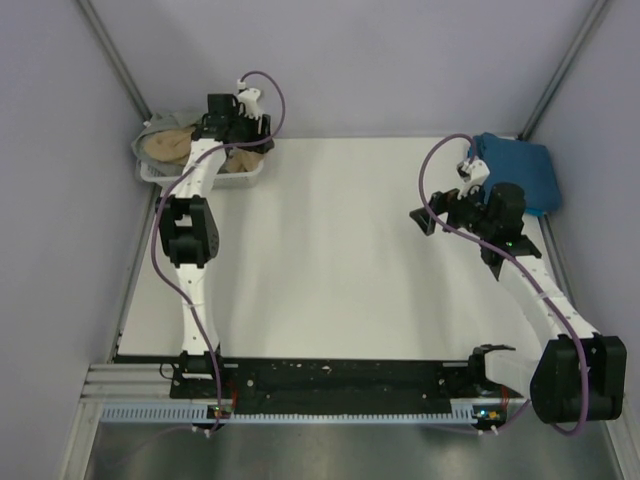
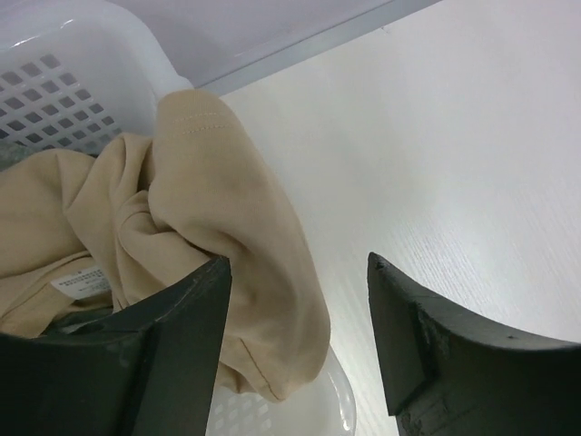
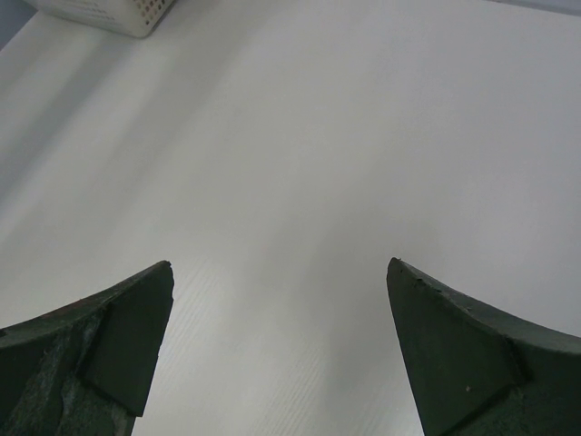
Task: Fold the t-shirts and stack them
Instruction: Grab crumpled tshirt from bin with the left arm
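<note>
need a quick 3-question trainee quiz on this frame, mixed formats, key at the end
1. True or false: the tan t-shirt lies spread flat on the table.
2. Where is the teal t-shirt? A) near left corner B) far right corner C) hanging off the near edge.
3. Fill in: the jaws of the left gripper and right gripper both stand ____.
Key: 1 false, it is bunched in the white basket, hanging over its rim. 2 B. 3 open.

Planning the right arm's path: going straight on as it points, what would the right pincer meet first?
Probably the bare table; nothing lies between it and the right pincer. The white basket sits well off that line.
</note>
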You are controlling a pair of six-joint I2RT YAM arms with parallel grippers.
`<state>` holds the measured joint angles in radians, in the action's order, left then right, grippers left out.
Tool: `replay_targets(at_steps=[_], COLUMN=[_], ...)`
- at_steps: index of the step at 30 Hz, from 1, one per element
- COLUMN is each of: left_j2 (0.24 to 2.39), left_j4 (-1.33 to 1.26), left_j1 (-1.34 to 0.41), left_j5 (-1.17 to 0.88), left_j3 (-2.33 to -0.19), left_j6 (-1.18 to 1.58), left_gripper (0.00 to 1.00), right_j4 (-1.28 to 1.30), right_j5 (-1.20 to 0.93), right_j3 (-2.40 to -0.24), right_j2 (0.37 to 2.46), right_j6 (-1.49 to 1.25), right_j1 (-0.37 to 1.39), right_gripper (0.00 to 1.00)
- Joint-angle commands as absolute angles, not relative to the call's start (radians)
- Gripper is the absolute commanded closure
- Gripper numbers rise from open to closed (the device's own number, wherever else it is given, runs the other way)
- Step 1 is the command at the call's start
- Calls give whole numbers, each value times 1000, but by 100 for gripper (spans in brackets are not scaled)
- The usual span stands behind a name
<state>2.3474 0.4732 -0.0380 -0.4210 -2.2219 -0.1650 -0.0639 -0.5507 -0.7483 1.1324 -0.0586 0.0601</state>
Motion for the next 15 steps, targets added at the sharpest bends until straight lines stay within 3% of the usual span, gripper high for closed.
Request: replay_targets(at_steps=[1, 5, 10, 15], left_j2=[2321, 2324, 2338, 2361], left_j4=[457, 453, 468, 483], left_j1=[-46, -46, -46, -46], left_j5=[-356, -347, -342, -330], left_j3=[-2229, -2230, -2238, -2237], left_j6=[-192, -206, -204, -201], left_gripper=[38, 44, 43, 51], right_j4=[-87, -97, -98, -97], right_j5=[-555, -558, -563, -555], right_j3=[-793, -790, -785, -778], right_j2=[1123, 1120, 1115, 1108], right_j6=[-32, -40, -41, -37], right_j1=[75, 75, 75, 75], right_gripper=[1, 1, 1, 1])
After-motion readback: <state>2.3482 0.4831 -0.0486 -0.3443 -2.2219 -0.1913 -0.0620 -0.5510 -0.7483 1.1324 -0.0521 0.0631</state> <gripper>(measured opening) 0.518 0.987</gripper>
